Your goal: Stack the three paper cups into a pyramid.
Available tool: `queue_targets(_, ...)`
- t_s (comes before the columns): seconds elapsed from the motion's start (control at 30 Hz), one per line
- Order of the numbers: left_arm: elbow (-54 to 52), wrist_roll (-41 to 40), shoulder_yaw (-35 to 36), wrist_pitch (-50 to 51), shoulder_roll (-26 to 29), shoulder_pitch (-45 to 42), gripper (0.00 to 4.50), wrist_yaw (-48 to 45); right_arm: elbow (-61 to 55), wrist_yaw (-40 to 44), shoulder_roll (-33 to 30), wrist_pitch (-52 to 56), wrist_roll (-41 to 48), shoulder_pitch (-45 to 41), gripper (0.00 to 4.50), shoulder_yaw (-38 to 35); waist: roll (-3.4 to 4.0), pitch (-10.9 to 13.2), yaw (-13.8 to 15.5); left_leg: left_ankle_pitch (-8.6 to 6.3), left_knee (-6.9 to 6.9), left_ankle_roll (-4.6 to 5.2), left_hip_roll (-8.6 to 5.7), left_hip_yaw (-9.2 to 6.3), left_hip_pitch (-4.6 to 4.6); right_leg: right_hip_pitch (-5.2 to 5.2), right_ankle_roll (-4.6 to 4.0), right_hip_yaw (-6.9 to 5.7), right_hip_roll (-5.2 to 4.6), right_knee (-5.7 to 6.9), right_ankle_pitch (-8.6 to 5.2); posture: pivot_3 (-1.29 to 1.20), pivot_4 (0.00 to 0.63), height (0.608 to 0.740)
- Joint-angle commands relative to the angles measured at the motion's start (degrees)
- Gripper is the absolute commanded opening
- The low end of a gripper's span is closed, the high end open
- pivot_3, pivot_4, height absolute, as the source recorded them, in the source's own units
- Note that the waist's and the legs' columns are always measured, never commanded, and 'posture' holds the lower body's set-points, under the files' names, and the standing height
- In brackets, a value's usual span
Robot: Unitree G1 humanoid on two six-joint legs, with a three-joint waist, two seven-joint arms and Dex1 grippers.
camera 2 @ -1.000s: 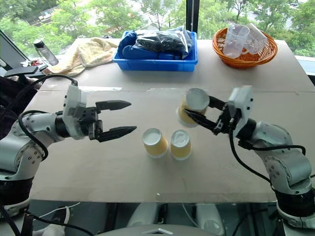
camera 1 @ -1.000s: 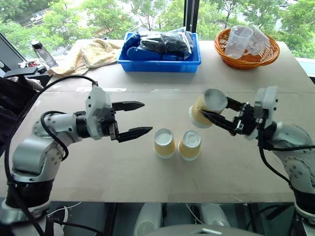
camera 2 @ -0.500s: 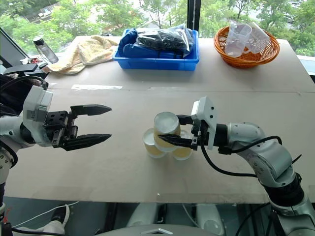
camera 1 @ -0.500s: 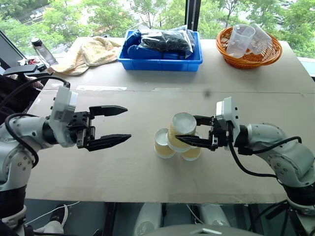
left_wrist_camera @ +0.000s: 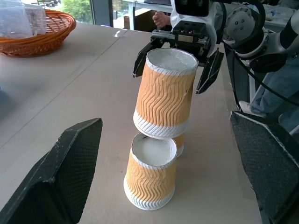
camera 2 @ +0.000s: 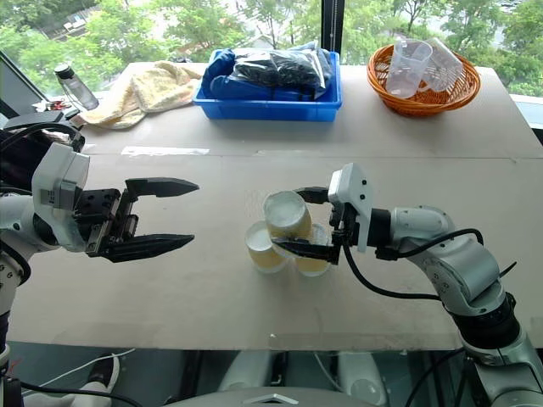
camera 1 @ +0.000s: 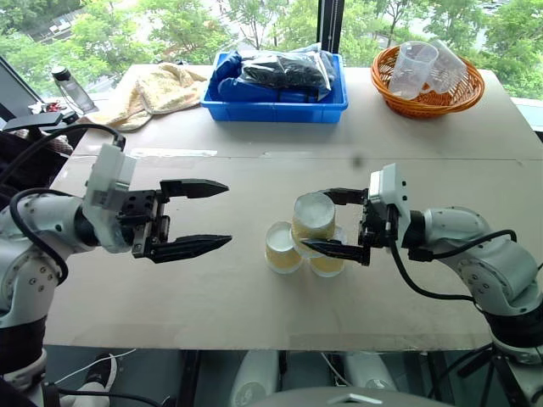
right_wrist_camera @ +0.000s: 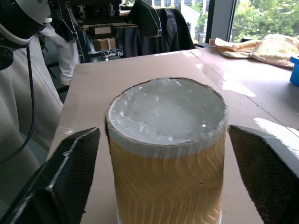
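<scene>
My right gripper (camera 1: 334, 222) stands apart around the top cup (camera 1: 314, 223), not touching it; the cup rests tilted on two base cups (left_wrist_camera: 150, 177); my left gripper (camera 1: 212, 216) is apart, empty.

Stereo head pair high above, angled down across the table (camera 1: 254, 314), left wrist view low and close, facing the cup stack (left_wrist_camera: 161, 116), right wrist view closer still, perhaps level with the top cup (right_wrist_camera: 168, 140), all sharing the stack.
</scene>
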Motion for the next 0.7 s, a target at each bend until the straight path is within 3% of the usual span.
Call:
queue_targets(0.03, -0.7, 0.5, 0.1, -0.7, 0.4, 0.1, 4.5, -0.1, -3.2, 0.5, -0.7, 0.2, 4.0, -0.1, 4.44, -4.7, 0.0, 0.0, 0.0, 0.0, 0.0, 0.0, 0.0, 0.0, 0.0, 0.0, 0.0, 0.0, 0.0, 0.0, 0.0, 0.0, 0.15, 0.74)
queue_targets(0.2, -1.9, 5.8, -0.6, -3.1, -1.1, 4.9, 4.5, 3.6, -5.2, 2.3, -5.9, 0.3, 10.2, 6.3, 4.44, -15.9, 0.0, 0.0, 0.3, 0.0, -0.02, 0.01, 0.0, 0.0, 0.0, 0.01, 0.0, -0.01, -0.02, -0.03, 0.0, 0.0, 0.15, 0.74)
queue_targets(0.27, -2.2, 11.8, -3.3, -3.9, -1.1, 9.2, 4.5, 7.1, -4.1, 5.5, -8.7, -1.7, 10.8, 12.3, 4.44, -22.5, -0.01, 0.0, 0.3, -0.02, -0.02, 0.03, 0.0, 0.0, -0.02, 0.02, 0.0, -0.01, -0.03, -0.05, 0.0, 0.0, 0.15, 0.74)
queue_targets(0.37, -2.4, 14.2, -5.1, -5.1, -3.7, 12.1, 4.5, 10.5, -2.0, 10.1, -11.1, -4.6, 9.5, 20.2, 4.44, -27.4, -0.01, 0.0, 0.4, -0.13, -0.05, 0.23, -0.01, 0.02, -0.01, 0.05, 0.0, 0.01, -0.03, -0.06, 0.0, 0.0, 0.15, 0.74)
queue_targets(0.5, -1.3, 22.0, -9.6, -10.4, -11.4, 17.9, 4.5, 18.7, 7.6, 12.0, -7.8, -17.4, -2.7, 31.1, 4.44, -25.7, -0.07, -0.1, 0.2, -0.15, -0.04, 0.26, 0.0, 0.02, 0.1, 0.14, -0.01, 0.01, -0.01, -0.02, 0.0, 0.0, 0.15, 0.74)
queue_targets(0.7, 0.4, 28.8, -13.5, -16.3, -18.8, 22.0, 4.5, 25.9, 25.9, 9.3, -0.5, -36.5, -17.1, 31.3, 4.44, -20.9, -0.08, -0.1, 0.2, -0.14, -0.02, 0.25, 0.0, 0.24, 0.38, 0.25, 0.0, 0.23, 0.0, 0.12, 0.01, 0.0, 0.15, 0.74)
